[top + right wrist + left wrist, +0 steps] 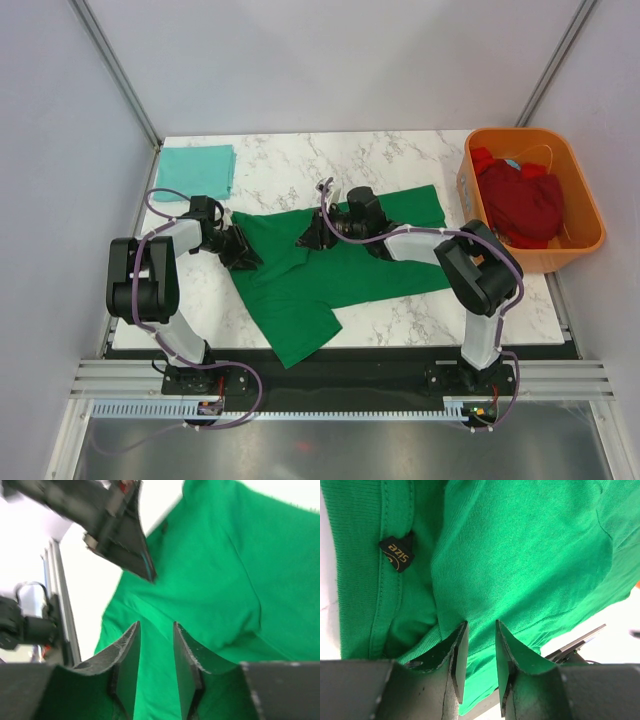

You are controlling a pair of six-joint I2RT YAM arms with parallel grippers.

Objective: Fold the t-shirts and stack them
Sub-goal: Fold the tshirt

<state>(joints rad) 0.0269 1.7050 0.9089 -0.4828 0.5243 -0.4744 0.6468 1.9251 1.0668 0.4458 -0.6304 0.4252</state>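
A dark green t-shirt (330, 280) lies spread and slanted across the marble table, one sleeve hanging toward the near edge. My left gripper (243, 252) sits at its left edge beside the collar. In the left wrist view its jaws (481, 624) stand a little apart over the green cloth (520, 545), close to the black size label (397, 551). My right gripper (308, 238) is raised over the shirt's upper middle, its jaws (156, 625) also parted, with flat green cloth (225, 570) showing through the gap. A pale teal t-shirt (195, 172) lies folded at the back left. Dark red t-shirts (520, 205) fill the tub.
An orange plastic tub (540, 258) stands at the table's right edge. White walls and metal frame posts close in the back and sides. The left gripper's black fingers (120, 535) show in the upper left of the right wrist view.
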